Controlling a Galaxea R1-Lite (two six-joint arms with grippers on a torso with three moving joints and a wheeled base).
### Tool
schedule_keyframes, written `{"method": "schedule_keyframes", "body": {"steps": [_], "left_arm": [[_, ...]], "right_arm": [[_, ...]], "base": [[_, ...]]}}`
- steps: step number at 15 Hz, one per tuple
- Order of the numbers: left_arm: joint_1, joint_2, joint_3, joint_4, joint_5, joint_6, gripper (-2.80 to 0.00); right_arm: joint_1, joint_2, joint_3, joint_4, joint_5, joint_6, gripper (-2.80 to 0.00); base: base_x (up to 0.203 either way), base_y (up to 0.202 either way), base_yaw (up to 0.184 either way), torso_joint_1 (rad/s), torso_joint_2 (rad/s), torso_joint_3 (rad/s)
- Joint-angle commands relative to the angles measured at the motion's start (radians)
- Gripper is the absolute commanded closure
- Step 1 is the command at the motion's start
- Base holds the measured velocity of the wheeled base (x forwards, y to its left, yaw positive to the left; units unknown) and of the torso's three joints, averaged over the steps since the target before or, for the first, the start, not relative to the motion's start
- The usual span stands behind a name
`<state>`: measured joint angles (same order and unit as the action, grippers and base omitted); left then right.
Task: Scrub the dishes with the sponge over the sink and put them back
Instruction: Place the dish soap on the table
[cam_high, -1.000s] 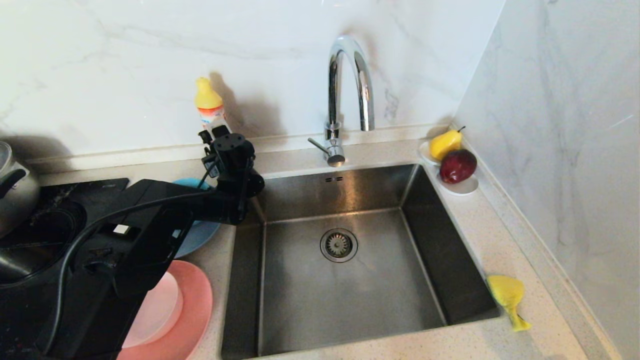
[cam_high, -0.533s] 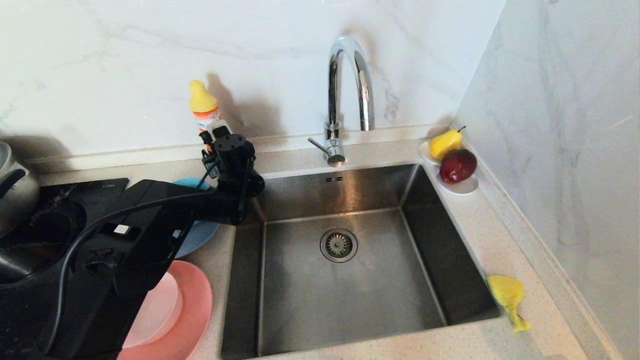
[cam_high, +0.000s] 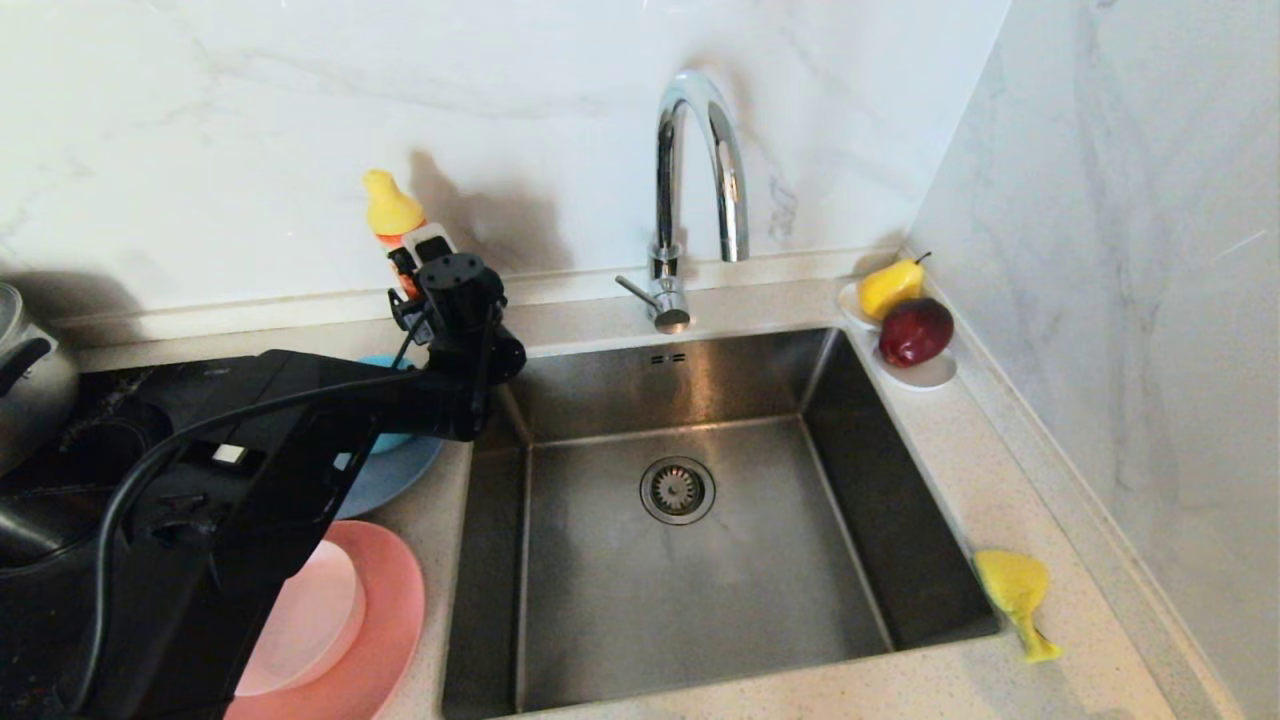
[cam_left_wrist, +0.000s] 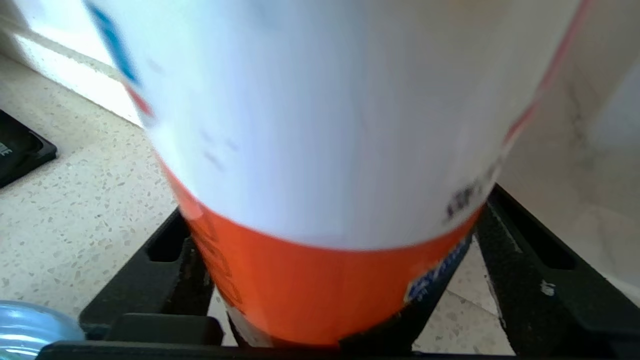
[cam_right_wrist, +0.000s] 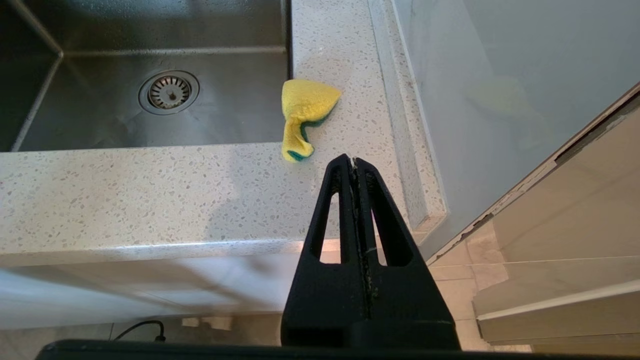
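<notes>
My left gripper is at the back of the counter, left of the sink. Its fingers stand open around the orange and white detergent bottle, with counter showing between the bottle and one finger. The yellow-capped bottle leans left. The dishes lie left of the sink: a salmon-pink plate holding a pale pink bowl, and a grey-blue plate with a teal bowl, mostly hidden by my arm. The sponge lies right of the sink. My right gripper is shut and empty in front of the counter.
A chrome faucet rises behind the basin. A white dish with a pear and apple sits at the back right corner. A black cooktop with a steel pot is at far left. A marble wall closes the right side.
The left fingers have spread apart around the detergent bottle. The bottle's cap has tipped to the left and a little lower. The right arm has not moved.
</notes>
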<state>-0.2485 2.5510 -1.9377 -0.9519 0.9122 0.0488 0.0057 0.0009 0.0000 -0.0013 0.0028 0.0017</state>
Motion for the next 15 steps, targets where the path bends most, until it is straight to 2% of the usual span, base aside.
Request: {"method": "schedule_keyframes", "body": {"steps": [1, 15], "left_arm": [[0.0, -0.008, 0.0, -0.005, 0.007, 0.0, -2.8], [-0.023, -0.3, 0.035, 0.085, 0.008, 0.008, -2.8]], "right_arm": [[0.0, 0.001, 0.0, 0.0, 0.0, 0.0, 0.0], [0.0, 0.001, 0.0, 0.0, 0.0, 0.0, 0.0]], "base": [[0.0, 0.0, 0.0, 0.0, 0.0, 0.0], [0.0, 0.0, 0.0, 0.0, 0.0, 0.0]]}}
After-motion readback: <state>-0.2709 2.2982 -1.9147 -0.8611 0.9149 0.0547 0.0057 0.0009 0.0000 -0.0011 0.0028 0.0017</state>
